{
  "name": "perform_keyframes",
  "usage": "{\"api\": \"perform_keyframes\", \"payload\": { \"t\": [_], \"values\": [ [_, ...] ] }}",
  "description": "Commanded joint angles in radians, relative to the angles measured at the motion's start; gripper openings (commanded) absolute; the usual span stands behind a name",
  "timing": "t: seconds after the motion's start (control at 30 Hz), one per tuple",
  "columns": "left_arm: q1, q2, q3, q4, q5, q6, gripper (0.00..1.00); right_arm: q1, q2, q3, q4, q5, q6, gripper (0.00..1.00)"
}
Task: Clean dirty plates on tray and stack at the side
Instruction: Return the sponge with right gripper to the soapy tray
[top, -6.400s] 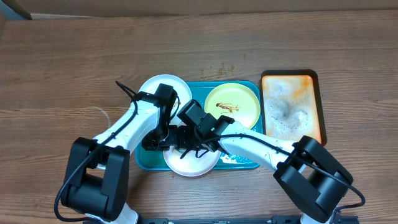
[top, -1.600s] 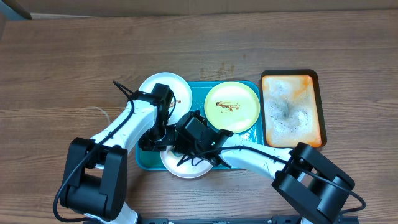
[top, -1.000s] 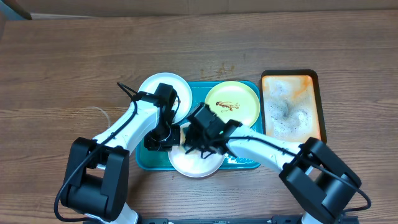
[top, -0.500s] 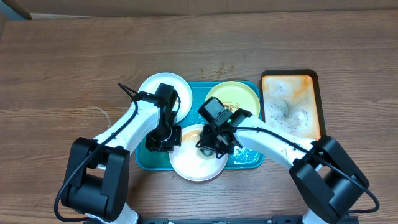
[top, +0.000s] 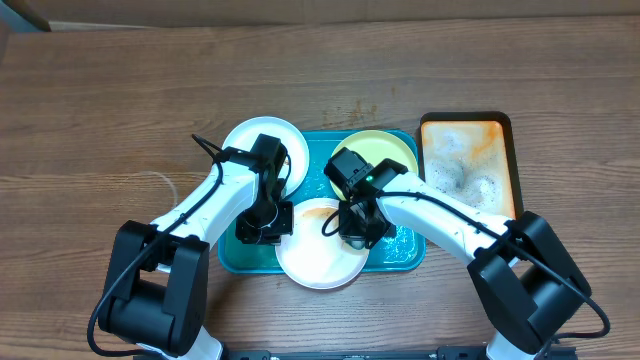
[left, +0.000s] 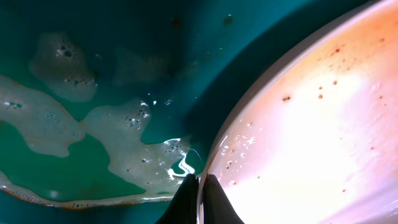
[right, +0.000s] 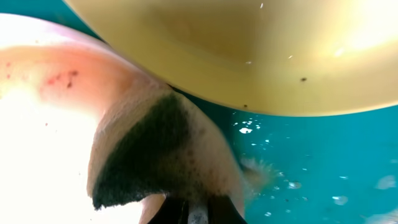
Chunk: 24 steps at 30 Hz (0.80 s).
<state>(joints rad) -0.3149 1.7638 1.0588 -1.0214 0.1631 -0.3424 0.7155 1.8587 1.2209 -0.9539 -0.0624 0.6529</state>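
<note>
A white plate lies at the front of the teal tray. My left gripper is shut on its left rim; the wrist view shows the fingers pinching the rim of the plate. My right gripper is shut on a soapy sponge at the plate's right edge. The yellow-green plate with brown smears sits at the tray's back right, also in the right wrist view. A second white plate rests at the tray's back left corner.
An orange dark-rimmed tray holding soapy water stands right of the teal tray. Foam patches and water lie on the teal tray floor. Wooden table surrounds everything.
My right gripper with the sponge has swept from the plate's left side across to its right edge. The white plate shifted slightly right. My left gripper kept its hold on the rim.
</note>
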Motion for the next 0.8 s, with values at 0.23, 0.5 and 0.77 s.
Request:
{"api": "perform_keyframes", "payload": {
  "t": [0.23, 0.5, 0.77],
  "values": [
    [0.001, -0.032, 0.013, -0.005, -0.086, -0.047, 0.04, -0.019, -0.219, 0.09, 0.002, 0.107, -0.06, 0.04],
    [0.001, -0.139, 0.013, -0.019, -0.159, -0.079, 0.04, -0.177, -0.335, 0.089, -0.065, 0.139, -0.06, 0.04],
    [0.0, -0.276, 0.019, -0.06, -0.336, -0.099, 0.04, -0.427, -0.333, 0.088, -0.117, 0.14, -0.172, 0.04]
  ]
}}
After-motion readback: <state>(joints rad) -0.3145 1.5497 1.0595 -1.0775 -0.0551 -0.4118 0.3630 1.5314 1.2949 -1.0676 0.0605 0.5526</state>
